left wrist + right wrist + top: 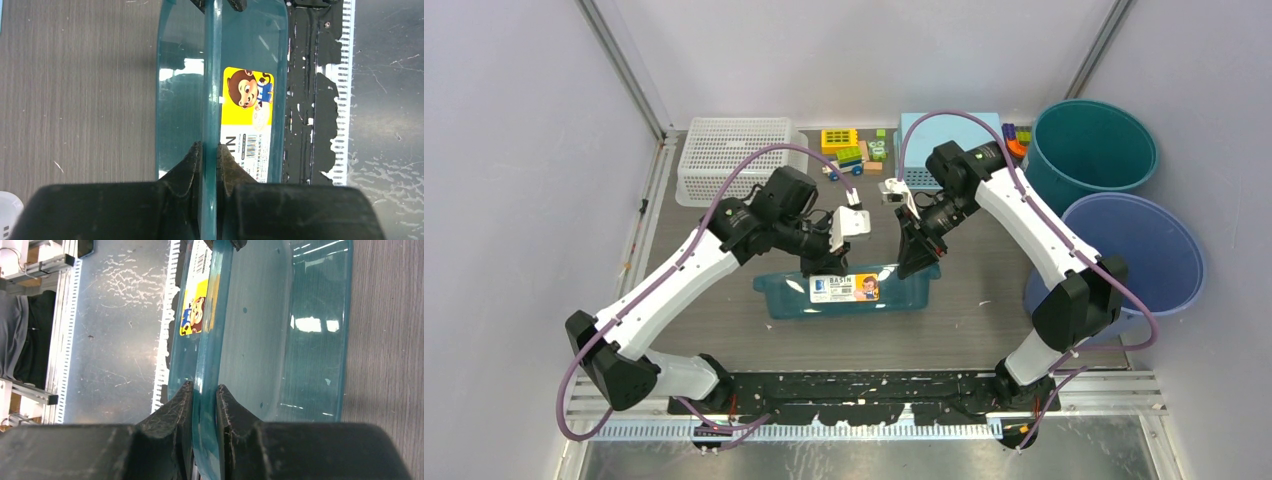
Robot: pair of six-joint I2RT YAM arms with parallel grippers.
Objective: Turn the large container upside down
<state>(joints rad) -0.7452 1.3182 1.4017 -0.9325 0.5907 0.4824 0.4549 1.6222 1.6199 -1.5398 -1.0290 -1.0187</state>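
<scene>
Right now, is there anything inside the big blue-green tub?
Nothing shows inside the tub, only shiny bare plastic. The left pincer and right pincer pinch its rim and cover small bits there.

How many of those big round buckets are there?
2. A teal bucket stands at the far right; a blue bucket sits just in front of it, nearer the camera. More could be out of view.

Here's the tally: one teal basin [849,300], one white mesh basket [734,155], one light-blue bin [949,135], two buckets, a teal bucket [1046,182] and a blue bucket [1196,262], plus toy blocks [849,150] too jumbled to count.
</scene>
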